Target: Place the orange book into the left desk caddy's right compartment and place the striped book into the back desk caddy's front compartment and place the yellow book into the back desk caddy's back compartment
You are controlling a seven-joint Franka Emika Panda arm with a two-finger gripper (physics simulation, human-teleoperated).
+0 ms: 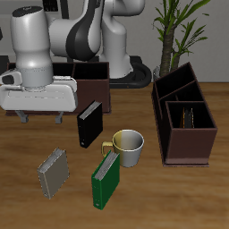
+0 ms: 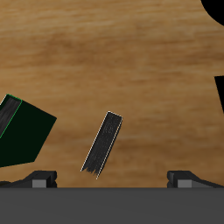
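The wooden counter [image 1: 179,192] carries everything. The left desk caddy [image 1: 205,134], dark brown, stands toward one side of it, and in its compartment nearer the counter's front edge a thin patterned thing [image 1: 190,116] stands upright, too small for me to tell what it is. The back desk caddy [image 1: 97,91], the same dark brown, stands farther back near my base. My fingers [image 1: 41,116] hang above bare wood beside that back caddy, spread wide with nothing between them; in my own view the fingers [image 2: 112,179] show only as two tips far apart. A green book [image 1: 106,181] stands upright near the front edge, just beside a pale mug [image 1: 131,147] with a yellow handle. A black book [image 1: 89,125] stands upright between the back caddy and the mug. The striped book [image 1: 53,173], grey with faint lines, stands upright near the front edge, apart from the green book [image 2: 22,131]; from the wrist the striped book [image 2: 103,143] looks like a thin slanted slab
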